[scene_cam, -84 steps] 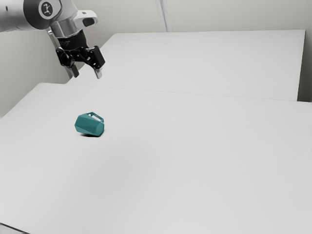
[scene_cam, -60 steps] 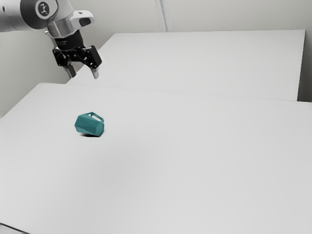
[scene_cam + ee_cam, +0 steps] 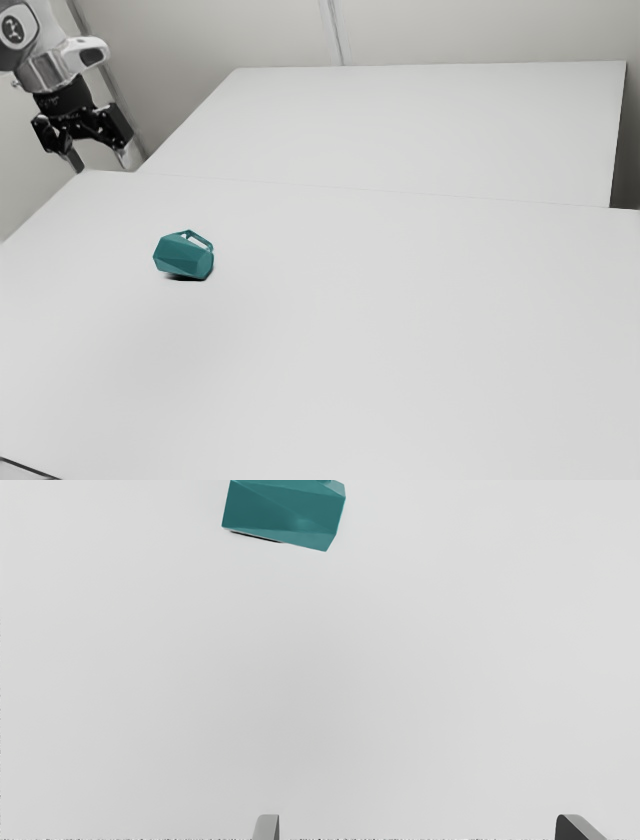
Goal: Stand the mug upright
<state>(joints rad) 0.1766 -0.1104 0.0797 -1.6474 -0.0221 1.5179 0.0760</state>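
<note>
On the table [image 3: 380, 330], a toppled teal mug [image 3: 183, 256]; the hand [image 3: 101, 163] open, well apart.

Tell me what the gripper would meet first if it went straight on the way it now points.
Probably the tabletop; the mug seems to lie off the line of the gripper, though depth is unclear.

A pale grey wall [image 3: 480, 30] stands behind two white tabletops [image 3: 400, 340]
</note>
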